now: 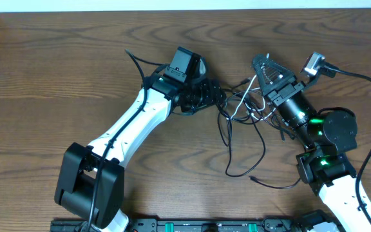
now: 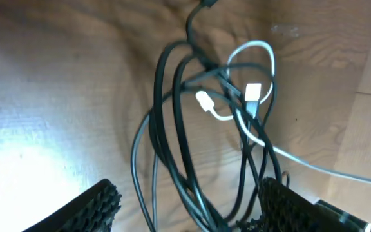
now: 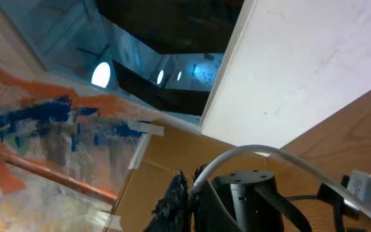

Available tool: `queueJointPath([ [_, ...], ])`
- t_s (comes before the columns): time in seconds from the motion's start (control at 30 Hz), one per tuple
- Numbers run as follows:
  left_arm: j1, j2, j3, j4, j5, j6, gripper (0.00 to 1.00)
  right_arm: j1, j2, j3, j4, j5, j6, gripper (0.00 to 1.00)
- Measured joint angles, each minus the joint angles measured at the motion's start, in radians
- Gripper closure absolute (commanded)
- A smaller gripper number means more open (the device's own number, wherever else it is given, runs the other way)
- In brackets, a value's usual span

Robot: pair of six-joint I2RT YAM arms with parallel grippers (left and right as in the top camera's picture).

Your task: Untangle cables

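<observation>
So the surface (image 1: 57, 58) is a dark brown wood-grain tabletop, with a white strip (image 1: 172, 5) running along its far edge and a black rail (image 1: 205, 225) at the near edge where both arms are mounted. The cables (image 1: 243, 113) sit in one messy knot roughly mid-surface, between the two arms, with a couple of black strands trailing off toward the near side and ending in small plugs. From the left wrist view, the left gripper (image 2: 189, 211) is spread wide and released. Its fingers (image 2: 98, 205) sit well apart with several black strands running straight between them, but nothing is pinched. The same view shows the white cable (image 2: 256, 44) looping through the black ones, and a white plug (image 2: 252, 92) hangs in the middle of the mess. The right gripper (image 3: 187, 196) is lifted and tilted off the surface at the right end of the tangle. Its fingers are pressed close together and the white cable comes out from between them, so it looks clenched on that one. The right wrist camera points up and away, so you mostly get the room. There's a pale board (image 3: 301, 71), a panel smeared with orange and blue paint (image 3: 50, 122), some brown cardboard (image 3: 166, 154) and a few bright oval lights (image 3: 100, 74) in a dark, glassy patch. Only a wedge of the wood shows at the right.
</observation>
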Motion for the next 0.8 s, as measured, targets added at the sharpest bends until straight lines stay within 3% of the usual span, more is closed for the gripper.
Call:
queueJointPath([
  [0.23,-0.060,0.006,0.000,-0.008,-0.038,-0.044,0.29,0.000,0.000,0.000,0.001,-0.005,0.003,0.99],
  [0.67,-0.085,0.031,0.000,-0.047,-0.258,-0.058,0.30,0.000,0.000,0.000,0.040,-0.012,0.034,0.98],
  [0.7,-0.085,0.039,0.000,-0.047,-0.264,-0.058,0.31,0.000,0.000,0.000,0.042,-0.014,0.035,0.98],
  [0.8,-0.085,0.090,0.001,-0.046,-0.280,-0.058,0.48,0.000,0.000,0.000,0.058,-0.027,0.039,0.98],
])
